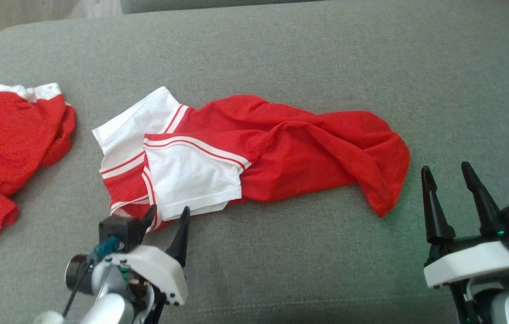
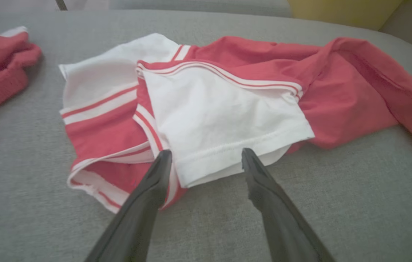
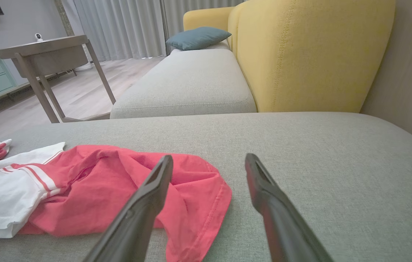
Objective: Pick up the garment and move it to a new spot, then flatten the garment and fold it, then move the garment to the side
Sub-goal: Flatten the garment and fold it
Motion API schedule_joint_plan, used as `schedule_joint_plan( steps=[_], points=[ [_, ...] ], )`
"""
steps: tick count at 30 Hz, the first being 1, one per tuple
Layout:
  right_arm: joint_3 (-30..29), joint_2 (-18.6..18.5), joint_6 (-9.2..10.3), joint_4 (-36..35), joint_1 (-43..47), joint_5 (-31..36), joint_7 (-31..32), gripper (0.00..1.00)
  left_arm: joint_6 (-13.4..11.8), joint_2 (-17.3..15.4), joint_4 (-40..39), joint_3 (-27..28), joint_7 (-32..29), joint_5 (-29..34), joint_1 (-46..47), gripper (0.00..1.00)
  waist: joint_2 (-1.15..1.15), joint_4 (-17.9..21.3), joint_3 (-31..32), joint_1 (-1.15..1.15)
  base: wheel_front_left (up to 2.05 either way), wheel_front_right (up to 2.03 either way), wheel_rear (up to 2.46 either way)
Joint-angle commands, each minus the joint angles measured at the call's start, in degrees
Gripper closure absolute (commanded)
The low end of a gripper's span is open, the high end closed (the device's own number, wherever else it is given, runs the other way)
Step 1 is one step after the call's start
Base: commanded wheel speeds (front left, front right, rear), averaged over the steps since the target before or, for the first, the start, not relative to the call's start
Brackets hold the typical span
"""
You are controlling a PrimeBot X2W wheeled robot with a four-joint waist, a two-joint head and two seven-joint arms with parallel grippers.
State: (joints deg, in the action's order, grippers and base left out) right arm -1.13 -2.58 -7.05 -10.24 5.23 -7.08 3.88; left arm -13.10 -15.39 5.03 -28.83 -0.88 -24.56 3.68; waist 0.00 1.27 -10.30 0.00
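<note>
The grey sofa seat (image 1: 281, 54) spans the head view. In the right wrist view a yellow backrest (image 3: 311, 54) rises behind it at 1 o'clock.

The garment (image 1: 281, 144), a red jersey with white sleeves and thin red-and-white stripes, lies crumpled across the middle of the seat. Its white sleeves are bunched toward 9 o'clock and its rumpled red body runs out toward 3 o'clock, ending in a drooping corner. A second red garment (image 1: 2, 135) with a white edge lies heaped at the 9 o'clock border, apart from the first. A small blue pillow (image 3: 198, 37) rests on a farther seat at 12 o'clock in the right wrist view.

The left gripper (image 1: 169, 209) sits at 7 o'clock, its fingers spread wide and grasping nothing. The tips are at the near hem of the white sleeve, one over the striped fold beside it; whether they touch the cloth cannot be told. The right gripper (image 1: 445, 167) is at 4 o'clock, fingers likewise spread and empty, just beside the red corner and above bare seat.
</note>
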Motion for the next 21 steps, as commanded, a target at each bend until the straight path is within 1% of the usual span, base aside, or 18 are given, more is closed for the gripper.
schedule_joint_plan(
  steps=[1,8,17,18,19,20,21],
  points=[
    [1.43,-0.3,-0.44,-1.99,-1.83,-0.45,-0.23,0.0,0.17,-0.38,-1.23,2.11,-0.86,-0.69,3.08,0.0,0.0,0.27,-0.43,0.0,0.0,0.0,0.0],
    [1.53,-0.3,-0.44,-1.29,-2.32,-0.77,-0.65,0.0,0.53,-0.41,1.16,2.43,-3.43,-2.53,4.04,0.0,0.0,0.9,-1.3,0.0,0.0,0.0,0.0],
    [1.47,-0.3,-0.44,-0.94,-2.69,-1.03,-0.94,0.0,0.58,-0.6,2.38,2.56,-2.7,-2.7,4.91,0.0,0.0,1.12,-1.76,0.0,0.0,0.0,0.0],
    [1.43,-0.3,-0.44,-0.88,-2.71,-1.03,-0.95,0.0,0.62,-0.71,2.18,2.49,-2.41,-2.5,5.04,0.24,0.0,1.09,-1.78,0.0,0.0,0.0,0.0],
    [1.4,-0.3,-0.44,-0.82,-2.71,-1.06,-0.95,0.0,0.64,-0.8,1.99,2.43,-2.18,-2.35,5.13,0.56,0.0,1.06,-1.81,0.0,0.0,0.0,0.0],
    [1.38,-0.3,-0.44,-0.74,-2.71,-1.07,-0.94,0.0,0.63,-0.89,1.83,2.37,-2.14,-2.27,5.16,1.0,0.0,1.04,-1.8,0.0,0.0,0.0,0.0],
    [1.37,-0.3,-0.44,-0.66,-2.7,-1.1,-0.93,0.0,0.59,-1.01,1.55,2.35,-1.94,-2.13,5.2,1.0,0.0,1.0,-1.79,0.0,0.0,0.0,0.0]
  ],
)
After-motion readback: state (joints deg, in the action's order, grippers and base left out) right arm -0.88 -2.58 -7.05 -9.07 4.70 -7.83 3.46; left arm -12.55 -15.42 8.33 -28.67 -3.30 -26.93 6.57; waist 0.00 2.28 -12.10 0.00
